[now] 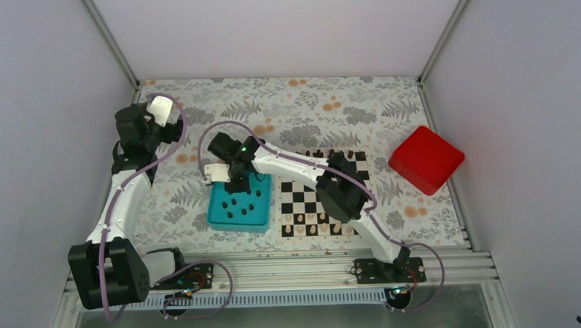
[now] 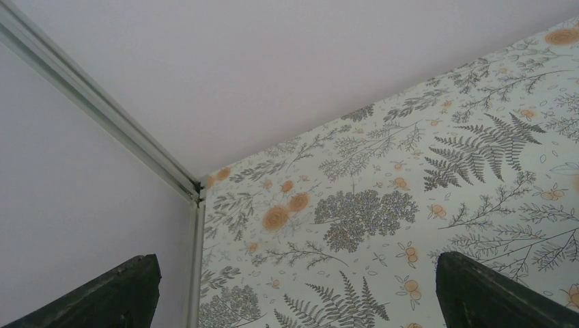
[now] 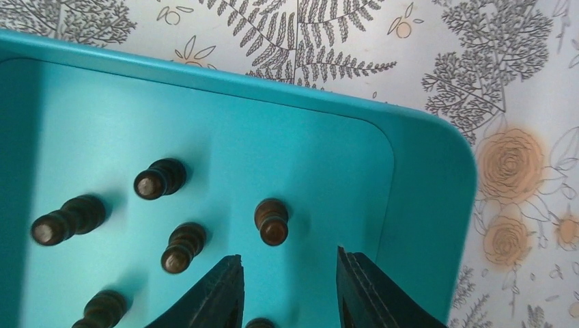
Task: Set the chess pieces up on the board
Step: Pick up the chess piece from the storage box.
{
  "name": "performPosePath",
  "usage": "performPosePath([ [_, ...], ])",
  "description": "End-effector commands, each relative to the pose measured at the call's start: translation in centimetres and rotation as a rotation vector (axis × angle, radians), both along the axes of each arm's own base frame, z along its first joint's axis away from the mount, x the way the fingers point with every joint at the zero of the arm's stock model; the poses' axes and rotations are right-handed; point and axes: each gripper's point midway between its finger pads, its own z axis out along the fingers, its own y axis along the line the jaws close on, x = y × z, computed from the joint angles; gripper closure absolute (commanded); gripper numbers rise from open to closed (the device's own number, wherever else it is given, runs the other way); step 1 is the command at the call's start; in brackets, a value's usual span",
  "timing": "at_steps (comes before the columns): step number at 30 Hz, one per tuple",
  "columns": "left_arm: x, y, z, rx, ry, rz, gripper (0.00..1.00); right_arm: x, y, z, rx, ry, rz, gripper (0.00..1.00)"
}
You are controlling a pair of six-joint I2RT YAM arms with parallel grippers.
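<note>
We found the right fingers (image 3: 222,301) parted, holding nothing, over the teal tray (image 3: 423,205); one dark chess piece (image 3: 272,222) stood just beyond their gap. Left fingers (image 2: 491,294) were wide apart, empty.

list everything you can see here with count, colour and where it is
dark pieces: at least six, dark brown, in the tray
tray: one, teal, left of the board
board: one, black-and-white, partly under the right arm
pale pieces: several, cream, board's near rows
box: one, red, right of the board
cloth: one, floral, covering the table
left gripper: one, dark, open, near far-left corner
right gripper: one, dark, open, over the tray
</note>
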Motion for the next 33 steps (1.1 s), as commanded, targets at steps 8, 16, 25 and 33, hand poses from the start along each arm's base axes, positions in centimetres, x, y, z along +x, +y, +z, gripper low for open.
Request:
performPosePath([
  [8,-0.1,0.0,0.6,-0.002,-0.029,-0.014,0.00,-1.1,1.5,-2.6,0.011,0.058,0.009,0.64],
  [16,-0.1,0.0,0.5,-0.004,-0.028,-0.014,0.00,-1.4,1.9,-3.4,0.012,0.062,0.014,0.65],
  [25,-0.1,-0.1,0.4,-0.007,-0.026,-0.019,0.00,-1.6,1.7,-3.7,-0.009,0.062,0.017,0.93],
  [33,-0.2,0.0,0.6,-0.004,-0.031,-0.013,0.00,-0.7,1.6,2.2,0.069,-0.013,-0.006,0.96],
])
